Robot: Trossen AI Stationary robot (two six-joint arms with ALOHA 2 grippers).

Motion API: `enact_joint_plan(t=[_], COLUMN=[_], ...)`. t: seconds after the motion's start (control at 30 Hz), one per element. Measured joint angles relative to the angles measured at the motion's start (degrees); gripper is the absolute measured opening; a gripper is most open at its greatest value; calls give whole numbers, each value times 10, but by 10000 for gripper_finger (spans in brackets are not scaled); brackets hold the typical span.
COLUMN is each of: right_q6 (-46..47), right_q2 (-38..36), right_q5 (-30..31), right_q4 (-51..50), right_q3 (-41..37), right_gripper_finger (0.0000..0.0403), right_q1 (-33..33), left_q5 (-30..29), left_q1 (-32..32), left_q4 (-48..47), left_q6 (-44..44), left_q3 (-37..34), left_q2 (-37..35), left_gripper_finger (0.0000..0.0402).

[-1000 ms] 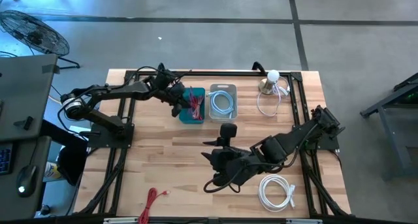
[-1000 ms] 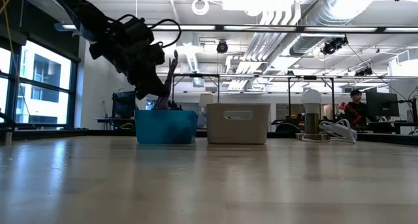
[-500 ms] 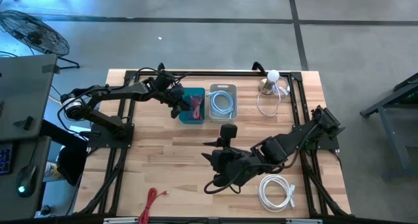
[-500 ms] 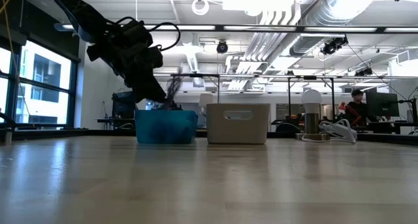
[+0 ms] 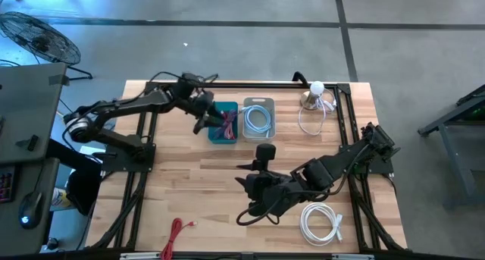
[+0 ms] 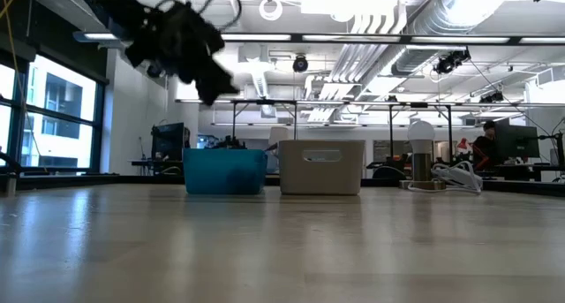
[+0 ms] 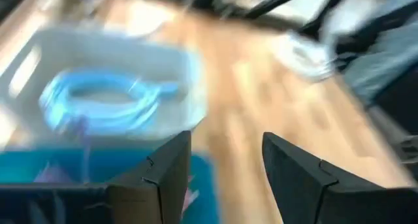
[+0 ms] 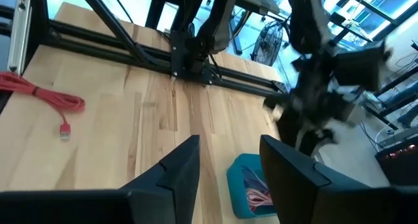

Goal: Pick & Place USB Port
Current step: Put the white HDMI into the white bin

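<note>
A red USB cable (image 5: pixel 227 123) lies bundled in the teal bin (image 5: pixel 215 136) at the table's far middle. My left gripper (image 5: pixel 204 120) hangs open just above the bin's left side, well clear of it in the low view (image 6: pixel 210 78); the left wrist view shows nothing between its fingers (image 7: pixel 225 175). A second red USB cable (image 5: pixel 176 236) lies on the table near the front left. My right gripper (image 5: pixel 244 196) stands open above the table's middle, holding nothing (image 8: pixel 228 178).
A white bin (image 5: pixel 258 117) holding a coiled blue cable (image 7: pixel 98 100) stands right of the teal bin. A coiled white cable (image 5: pixel 321 222) lies at the near right. A small lamp (image 5: pixel 312 95) with a white cord stands far right. Black frame rails run along the table's edges.
My left gripper has opened and let go of the purple cable, which stood up out of the teal bin and has dropped down into it. The gripper has then risen above the bin and rolled a little.
</note>
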Motion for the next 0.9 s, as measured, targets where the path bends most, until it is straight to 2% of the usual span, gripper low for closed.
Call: enact_joint_plan(t=[0.1,0.17,0.4,0.5,0.6,0.8,0.83,0.9], right_q6=[3,11,100,155,215,394,427,432], right_q2=[0,0,-31,-64,-106,-183,-193,-228], right_q5=[5,13,33,61,100,109,105,86], right_q4=[-15,-29,-153,-217,-283,-454,-462,-442], right_q3=[0,0,-1,-1,-1,-1,-4,-42], right_gripper_finger=[149,150,149,147,145,146,145,145], right_q1=[0,0,10,27,49,91,97,107], left_q5=[45,38,-85,-147,-182,-186,-186,-187], left_q1=[0,0,0,0,0,0,0,0], left_q4=[-38,-86,-255,-313,-363,-373,-374,-373], left_q6=[12,40,148,165,188,177,176,169], left_q3=[36,60,124,126,126,82,70,44], left_q2=[-48,-93,-267,-338,-394,-477,-487,-506], left_gripper_finger=[185,185,185,185,185,186,186,186])
